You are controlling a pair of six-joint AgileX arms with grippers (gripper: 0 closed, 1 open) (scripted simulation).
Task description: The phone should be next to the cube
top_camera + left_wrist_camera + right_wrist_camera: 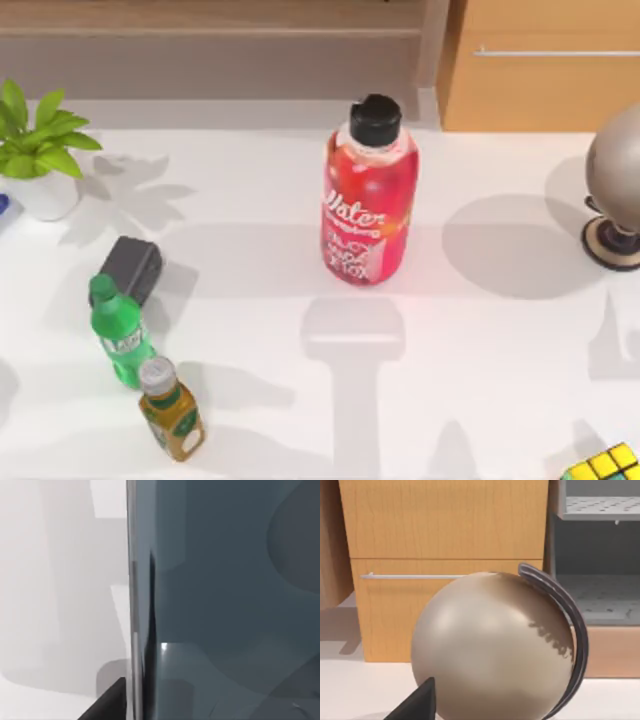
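Observation:
The phone (225, 600) looms close in the left wrist view, a dark grey-blue face with a paler silvery edge running up its side. My left gripper (127, 700) is shut on it, one black fingertip (107, 705) pressed against that edge. The cube (605, 465), yellow and green squares on a black grid, sits at the front right corner of the table in the top view. A rounded rectangular shadow lies on the table in front of the red bottle. My right gripper (417, 702) hangs near the globe at the right.
A tall red bottle (368, 200) stands at the table's middle back. At the left are a green bottle (120, 335), a small amber bottle (172, 410), a dark box (130, 268) and a potted plant (40, 150). A beige globe (620, 180) stands at the right edge.

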